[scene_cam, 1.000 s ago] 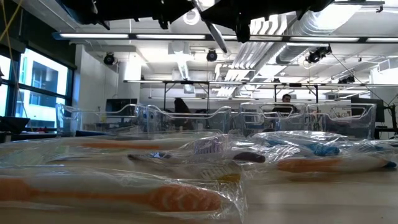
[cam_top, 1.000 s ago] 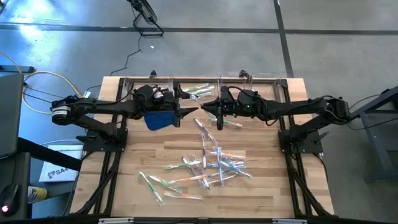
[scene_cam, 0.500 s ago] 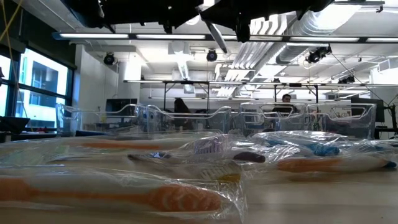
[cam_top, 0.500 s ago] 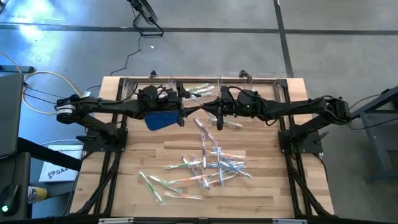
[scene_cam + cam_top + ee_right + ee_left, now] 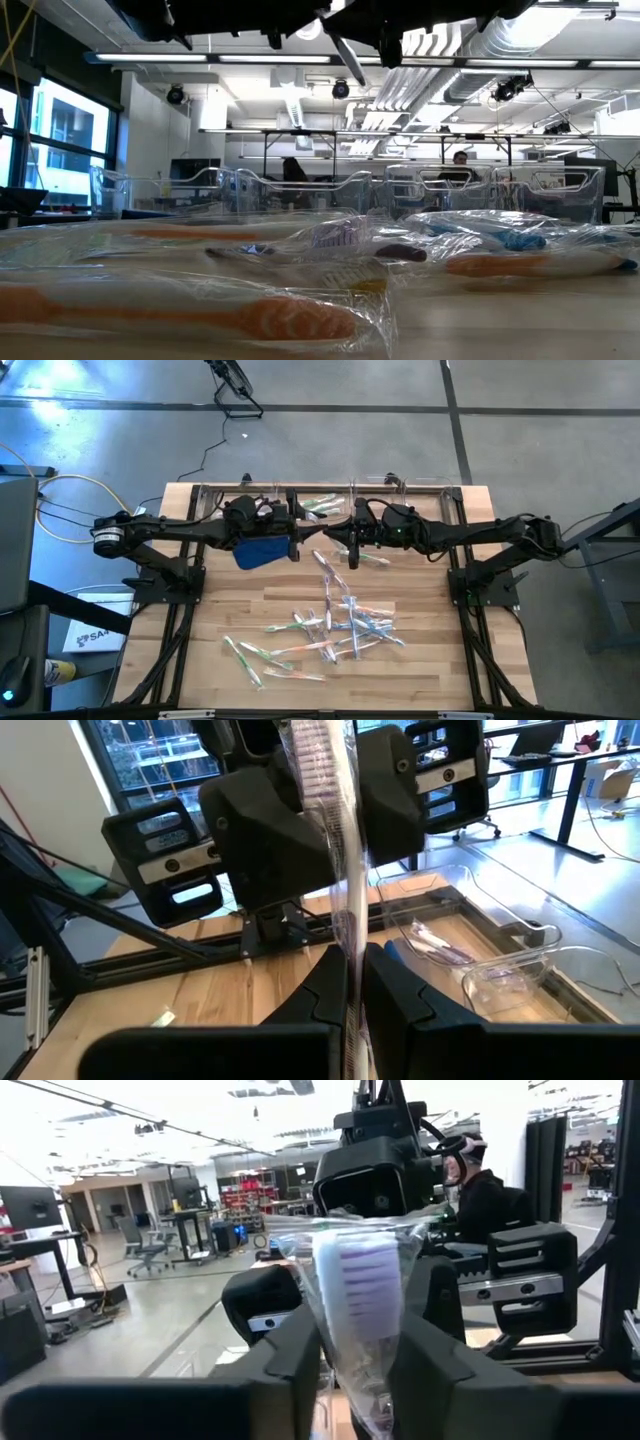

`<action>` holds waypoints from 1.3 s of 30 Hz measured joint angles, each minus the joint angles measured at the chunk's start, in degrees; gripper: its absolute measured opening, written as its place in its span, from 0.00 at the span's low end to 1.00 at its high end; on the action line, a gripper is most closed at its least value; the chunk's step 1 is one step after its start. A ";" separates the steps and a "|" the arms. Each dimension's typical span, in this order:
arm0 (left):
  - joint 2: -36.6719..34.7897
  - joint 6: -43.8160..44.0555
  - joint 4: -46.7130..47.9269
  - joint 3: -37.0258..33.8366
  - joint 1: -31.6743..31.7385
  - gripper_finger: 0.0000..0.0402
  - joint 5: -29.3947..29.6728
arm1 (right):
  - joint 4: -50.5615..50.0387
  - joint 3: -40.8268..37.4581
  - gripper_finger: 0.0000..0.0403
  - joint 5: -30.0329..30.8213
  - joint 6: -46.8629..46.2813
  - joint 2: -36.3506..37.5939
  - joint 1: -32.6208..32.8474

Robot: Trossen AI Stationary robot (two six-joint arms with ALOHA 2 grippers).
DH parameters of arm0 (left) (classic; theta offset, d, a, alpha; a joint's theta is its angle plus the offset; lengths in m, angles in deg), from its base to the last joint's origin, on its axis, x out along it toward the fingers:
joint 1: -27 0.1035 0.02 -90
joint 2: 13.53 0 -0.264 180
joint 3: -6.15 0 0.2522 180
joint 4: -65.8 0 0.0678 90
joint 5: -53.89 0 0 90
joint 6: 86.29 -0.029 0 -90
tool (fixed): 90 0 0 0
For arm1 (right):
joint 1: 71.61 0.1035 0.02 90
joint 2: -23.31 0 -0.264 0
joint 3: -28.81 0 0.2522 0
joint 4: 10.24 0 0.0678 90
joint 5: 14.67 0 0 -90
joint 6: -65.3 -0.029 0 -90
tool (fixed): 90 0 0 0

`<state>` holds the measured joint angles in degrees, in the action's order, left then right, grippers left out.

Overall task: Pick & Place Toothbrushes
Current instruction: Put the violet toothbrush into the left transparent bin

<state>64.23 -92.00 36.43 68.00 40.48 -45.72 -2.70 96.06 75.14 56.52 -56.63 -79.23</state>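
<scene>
I read the job as early in its run. A few toothbrushes (image 5: 318, 506) lie in the clear plastic bin (image 5: 318, 494) at the far edge of the counter (image 5: 220, 610); the main pile (image 5: 330, 625) sits loose on the bare wood near the front edge, so most of the work remains.

The two arms meet over the far middle of the counter in a transfer. The right hand (image 5: 352, 982) is clamped fully shut on one wrapped toothbrush (image 5: 335, 820), which stands up out of its fingers. The left hand (image 5: 355, 1370) has its fingers partly closed around the brush end of the same item (purple bristles show through the film); I judge it gripped only by the right hand so far.

Materials: each brush is a thin straight stick sealed in crinkled, glossy clear wrap, which I expect to be slippery and to crush under the fingers. The low view shows orange and blue handles inside the film. The counter is pale slatted wood, the bins rigid and transparent, and a soft blue cloth (image 5: 262, 550) lies below the left hand.
</scene>
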 joint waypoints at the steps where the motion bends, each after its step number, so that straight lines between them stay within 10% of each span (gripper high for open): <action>1: 0.00 0.00 0.00 0.00 0.00 0.20 -0.02 | 0.02 0.00 0.02 0.00 0.02 0.00 0.00; 18: -0.07 -3.29 1.10 0.02 0.00 0.02 -0.59 | -0.14 0.00 0.04 -0.07 1.03 0.00 0.00; 32: -0.44 -4.99 5.68 0.00 2.63 0.01 -1.62 | -11.98 0.07 0.53 0.10 -0.17 3.96 -0.07; 39: -4.73 -8.96 15.66 0.02 9.36 0.01 -3.30 | -27.15 0.07 0.58 1.65 -0.61 12.61 -0.53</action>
<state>59.50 -100.96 52.09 68.02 49.84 -49.02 -29.85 96.13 76.79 55.91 -44.02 -79.76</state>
